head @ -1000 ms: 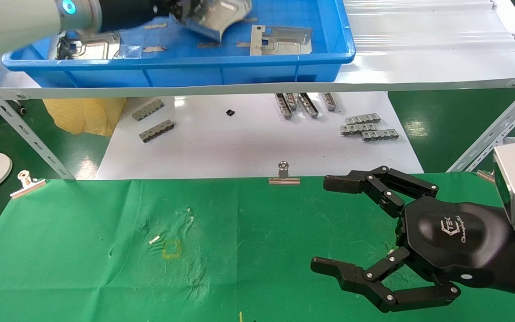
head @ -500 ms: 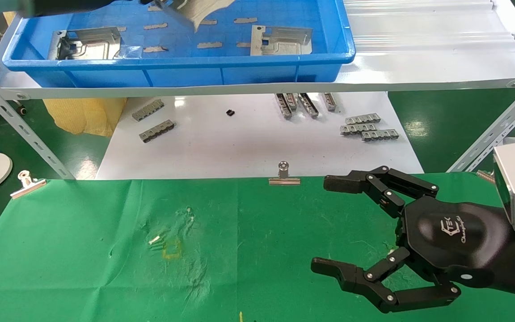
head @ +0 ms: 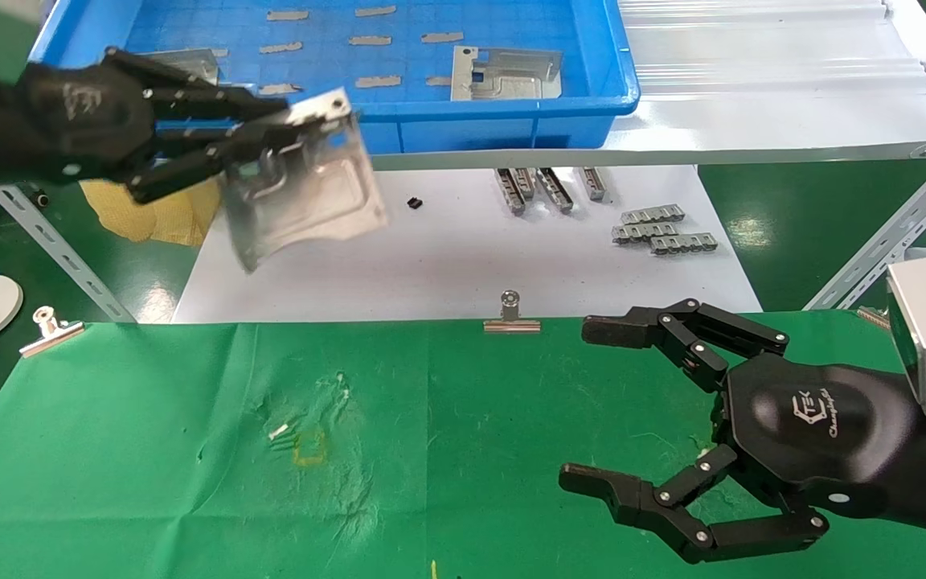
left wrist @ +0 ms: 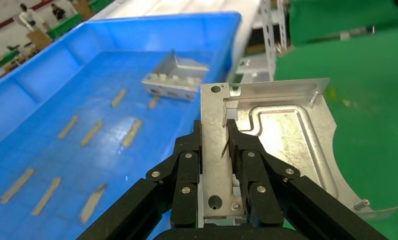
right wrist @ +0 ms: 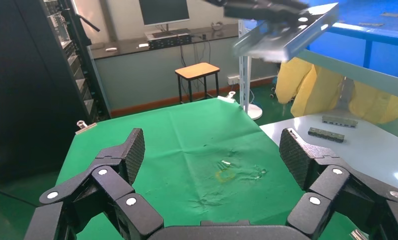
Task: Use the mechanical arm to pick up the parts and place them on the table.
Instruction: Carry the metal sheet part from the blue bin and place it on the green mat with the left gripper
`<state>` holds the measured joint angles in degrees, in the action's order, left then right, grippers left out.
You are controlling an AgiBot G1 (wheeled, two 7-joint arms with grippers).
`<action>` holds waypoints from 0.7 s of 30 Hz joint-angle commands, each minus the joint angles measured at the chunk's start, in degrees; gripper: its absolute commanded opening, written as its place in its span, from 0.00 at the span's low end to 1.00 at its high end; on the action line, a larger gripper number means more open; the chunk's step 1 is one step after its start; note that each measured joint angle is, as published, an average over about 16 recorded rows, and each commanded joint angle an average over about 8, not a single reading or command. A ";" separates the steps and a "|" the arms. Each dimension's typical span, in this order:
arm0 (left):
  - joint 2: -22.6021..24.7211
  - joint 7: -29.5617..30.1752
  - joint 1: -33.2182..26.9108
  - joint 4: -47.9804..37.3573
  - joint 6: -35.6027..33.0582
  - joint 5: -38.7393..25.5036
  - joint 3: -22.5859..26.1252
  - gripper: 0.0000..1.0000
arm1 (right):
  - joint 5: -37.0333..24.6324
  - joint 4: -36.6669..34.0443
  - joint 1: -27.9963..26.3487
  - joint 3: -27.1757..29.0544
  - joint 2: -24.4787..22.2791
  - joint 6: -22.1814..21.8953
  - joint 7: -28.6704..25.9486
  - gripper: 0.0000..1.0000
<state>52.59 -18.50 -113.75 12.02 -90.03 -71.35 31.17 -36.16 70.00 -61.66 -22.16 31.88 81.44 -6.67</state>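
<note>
My left gripper (head: 270,146) is shut on the rim of a silver stamped plate (head: 310,193) and holds it in the air in front of the blue bin, above the white board. In the left wrist view the fingers (left wrist: 214,135) pinch the plate's edge (left wrist: 282,135). Two more plates lie in the bin, one at its right (head: 505,72) and one partly hidden behind my left hand (head: 190,58). My right gripper (head: 592,406) is open and empty high over the green cloth table (head: 471,418), right of the yellow square mark (head: 309,448).
The blue bin (head: 511,121) sits on a white metal shelf (head: 752,104). Below it a white board (head: 447,257) carries several grey toothed strips (head: 660,229). Binder clips (head: 510,315) hold the cloth's far edge. A slanted shelf leg (head: 61,249) stands at left.
My left gripper has lifted the plate out of the bin and carried it toward me, past the bin's front wall. The right arm has not moved.
</note>
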 commanded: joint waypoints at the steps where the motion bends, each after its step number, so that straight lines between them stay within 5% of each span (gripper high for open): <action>1: -1.76 -2.61 0.93 1.38 -1.93 0.20 0.32 0.00 | 0.00 0.00 0.00 0.00 0.00 0.00 0.00 1.00; 9: -4.43 -7.29 9.20 7.94 -1.50 3.19 6.67 0.00 | 0.00 0.00 0.00 0.00 0.00 0.00 0.00 1.00; 21: -0.04 -20.67 13.33 0.69 0.38 -0.20 13.08 0.00 | 0.00 0.00 0.00 0.00 0.00 0.00 0.00 1.00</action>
<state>52.65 -38.62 -100.49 12.66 -89.44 -71.45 44.00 -36.16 70.00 -61.66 -22.16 31.88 81.44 -6.67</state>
